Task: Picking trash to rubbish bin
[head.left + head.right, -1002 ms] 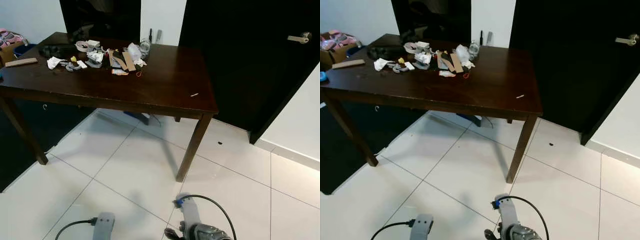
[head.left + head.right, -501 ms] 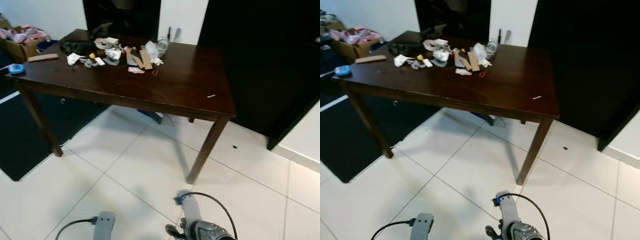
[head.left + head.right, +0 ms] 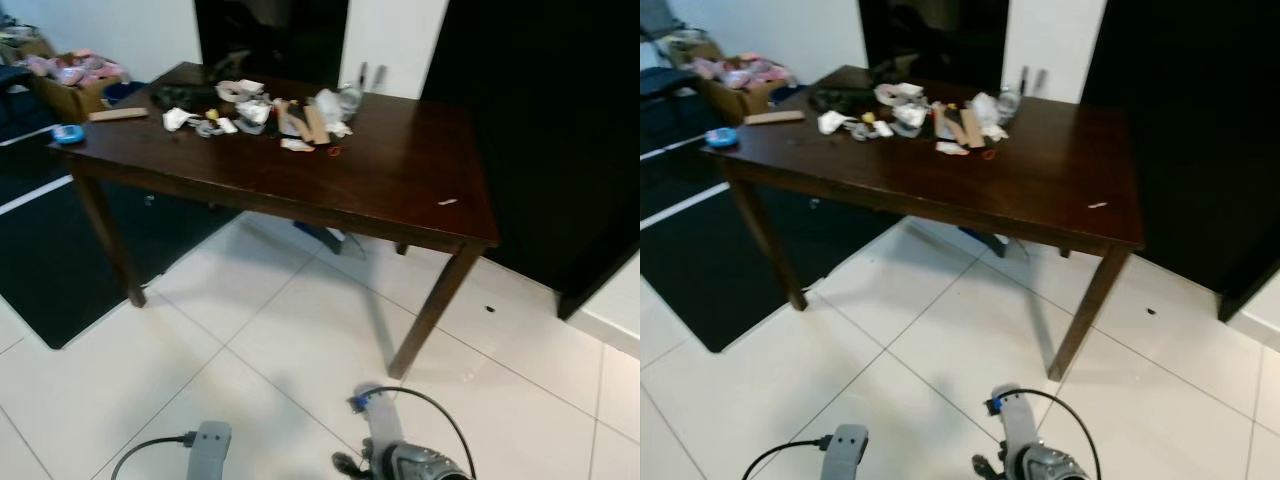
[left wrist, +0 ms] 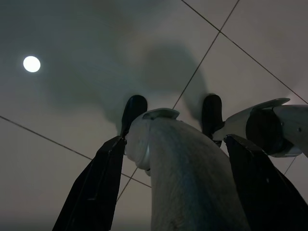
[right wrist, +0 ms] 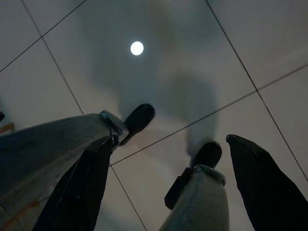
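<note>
Both grippers, left gripper [image 4: 171, 159] and right gripper [image 5: 166, 180], hang spread and empty at the frame's bottom, the trash pile [image 3: 275, 112] lying ahead, upper left on the table [image 3: 400, 185], the left arm nearer.

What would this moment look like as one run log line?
phase: facing dark wooden table | target: pile of paper and cardboard scraps on its far side | left gripper: open, hanging idle | right gripper: open, hanging idle

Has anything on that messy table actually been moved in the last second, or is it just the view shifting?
Just the view: the camera swung toward the robot's left, bringing the cardboard box and blue object at the table's far end into sight, and the door handle out of it. The pile of trash lies as before. Nothing was grasped; the left gripper and right gripper hang open over the floor.
</note>
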